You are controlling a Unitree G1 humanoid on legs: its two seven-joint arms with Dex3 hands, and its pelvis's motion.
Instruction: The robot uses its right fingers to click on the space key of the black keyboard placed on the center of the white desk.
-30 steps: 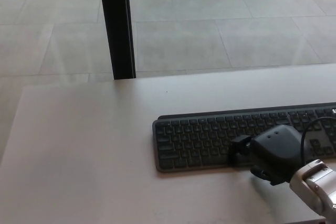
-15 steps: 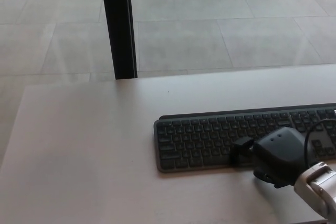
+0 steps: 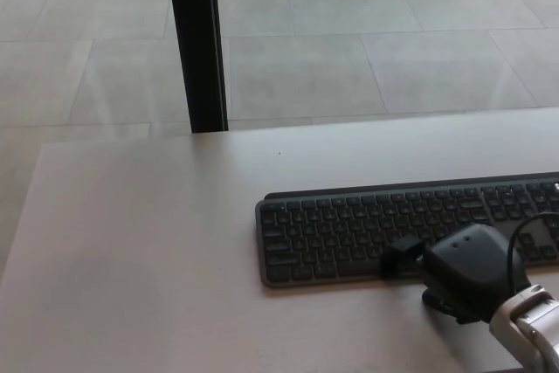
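**Robot finger settles on keyboard's bottom row**

The robot's right hand (image 3: 458, 272) has slid slightly down and to the right over the past second, its one extended finger (image 3: 403, 251) now at the near edge of the black keyboard (image 3: 349, 229), about where the space key lies. The press looks under way or just finished. The hand grips nothing; its other fingers are hidden beneath it. The keyboard sits right of centre on the white surface (image 3: 140, 242).
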